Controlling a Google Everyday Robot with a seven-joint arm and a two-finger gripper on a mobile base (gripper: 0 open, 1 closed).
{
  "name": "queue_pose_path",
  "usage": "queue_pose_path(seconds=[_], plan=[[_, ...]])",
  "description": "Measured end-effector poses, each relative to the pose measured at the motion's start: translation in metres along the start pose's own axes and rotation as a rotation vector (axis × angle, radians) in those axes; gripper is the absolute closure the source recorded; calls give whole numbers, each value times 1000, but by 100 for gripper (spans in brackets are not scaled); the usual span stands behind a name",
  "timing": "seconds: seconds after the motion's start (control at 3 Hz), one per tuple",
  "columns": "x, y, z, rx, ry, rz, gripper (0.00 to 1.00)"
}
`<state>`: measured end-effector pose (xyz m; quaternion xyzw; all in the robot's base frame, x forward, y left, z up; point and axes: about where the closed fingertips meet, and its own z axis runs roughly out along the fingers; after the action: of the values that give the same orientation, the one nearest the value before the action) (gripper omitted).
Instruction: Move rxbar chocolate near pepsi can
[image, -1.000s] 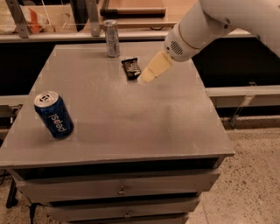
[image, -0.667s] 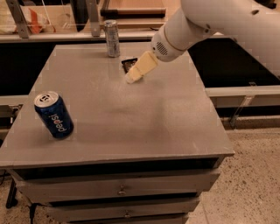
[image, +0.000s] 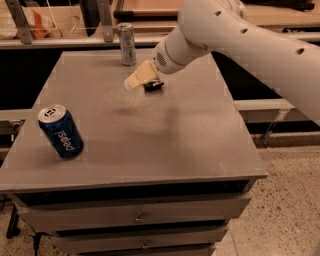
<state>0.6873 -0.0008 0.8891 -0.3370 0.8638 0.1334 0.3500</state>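
Now | hand (image: 136, 79) beside rxbar chocolate (image: 154, 86), grip open or closed unclear | grey table (image: 150, 135), speckled floor (image: 292, 200)

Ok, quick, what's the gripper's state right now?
Gripper: open or closed cannot be told; it is over the far half of the table, right beside the rxbar chocolate, well away from the pepsi can.

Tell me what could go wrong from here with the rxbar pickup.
1. The rxbar chocolate lies flat on the far side of the table, partly hidden by the gripper. A grasp might just push it.
2. The silver can stands close behind, so the arm could knock it.
3. The pepsi can sits near the front-left edge, and a careless placement may bump it off.
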Motion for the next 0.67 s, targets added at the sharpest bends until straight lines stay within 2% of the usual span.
queue_pose_path(seconds=[0.67], plan=[[-3,-11,46,40,9,82,0]])
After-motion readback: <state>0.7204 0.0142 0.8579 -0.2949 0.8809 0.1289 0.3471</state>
